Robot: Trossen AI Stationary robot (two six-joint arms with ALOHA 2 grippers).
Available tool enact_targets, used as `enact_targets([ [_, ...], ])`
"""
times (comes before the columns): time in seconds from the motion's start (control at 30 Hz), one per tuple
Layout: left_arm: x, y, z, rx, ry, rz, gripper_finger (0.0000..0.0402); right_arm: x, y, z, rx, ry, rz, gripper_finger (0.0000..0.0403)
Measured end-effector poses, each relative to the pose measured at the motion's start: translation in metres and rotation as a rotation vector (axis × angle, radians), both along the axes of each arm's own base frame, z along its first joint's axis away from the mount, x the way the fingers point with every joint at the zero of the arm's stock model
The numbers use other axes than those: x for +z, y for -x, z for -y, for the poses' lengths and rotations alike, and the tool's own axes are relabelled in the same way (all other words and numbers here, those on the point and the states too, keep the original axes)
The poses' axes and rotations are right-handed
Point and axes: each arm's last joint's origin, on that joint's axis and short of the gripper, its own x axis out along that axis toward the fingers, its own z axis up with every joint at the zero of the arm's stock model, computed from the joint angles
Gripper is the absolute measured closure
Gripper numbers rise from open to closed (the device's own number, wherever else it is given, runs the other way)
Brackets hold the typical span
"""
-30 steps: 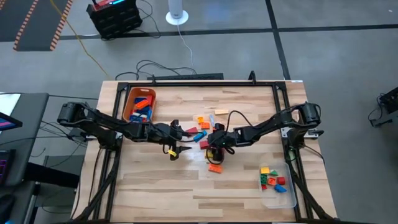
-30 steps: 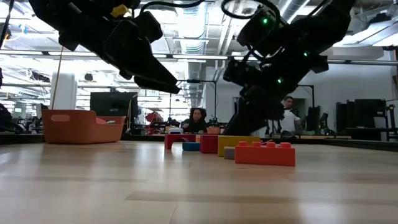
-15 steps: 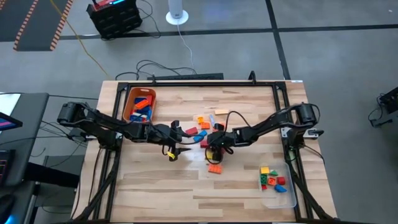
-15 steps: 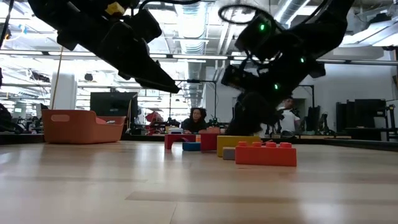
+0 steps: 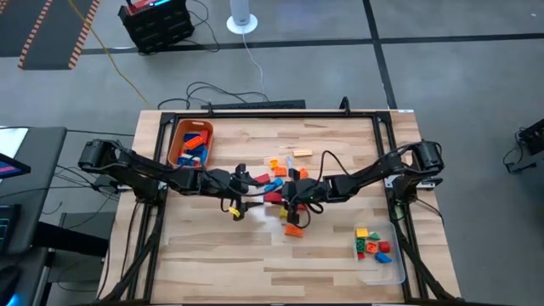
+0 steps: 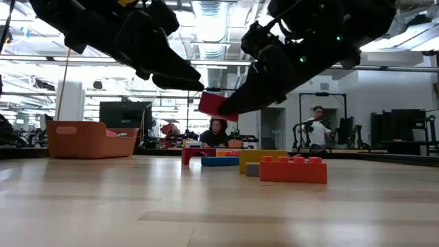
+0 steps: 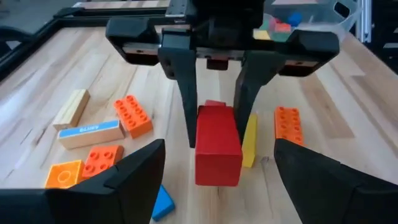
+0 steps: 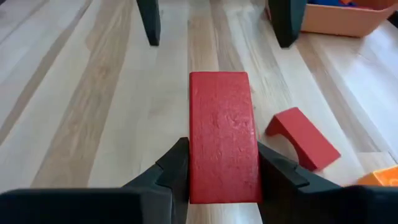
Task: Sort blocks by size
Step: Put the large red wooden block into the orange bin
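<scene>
Above mid-table, right end effector [image 8: 221,180] gripping red block [image 8: 222,134] — long axis toward left end effector [image 7: 214,180]

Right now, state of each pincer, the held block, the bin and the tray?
Right pincer: shut on red block, raised.
Red block: lifted off the table.
Left pincer: open, empty, facing the red block.
Orange bin: upright, holds blocks.
Clear tray: holds small blocks.

Two robot arms, one orange bin [image 5: 189,142], one clear tray [image 5: 380,259], one lifted red block [image 8: 222,134]
</scene>
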Motion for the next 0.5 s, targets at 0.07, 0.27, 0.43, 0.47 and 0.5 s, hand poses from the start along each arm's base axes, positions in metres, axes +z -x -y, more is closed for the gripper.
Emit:
enact_targets([
  [0.07,-0.001,0.000,0.000,0.012,-0.022,-0.007,0.0095,0.004,-0.003,-0.001,0.004,0.005,0.013,0.0239],
  [0.27,0.000,0.000,-0.001,-0.003,-0.077,0.001,0.0090,0.021,-0.014,-0.001,0.023,0.044,0.067,0.0240],
  [0.43,0.001,0.000,-0.001,-0.005,-0.081,0.005,0.0118,0.029,-0.019,-0.004,0.035,0.059,0.095,0.0237],
  [0.47,0.001,0.000,0.000,-0.006,-0.081,0.005,0.0131,0.030,-0.019,-0.005,0.034,0.060,0.094,0.0237],
  [0.5,0.001,0.000,0.000,-0.006,-0.080,0.009,0.0146,0.030,-0.019,-0.005,0.034,0.059,0.096,0.0237],
])
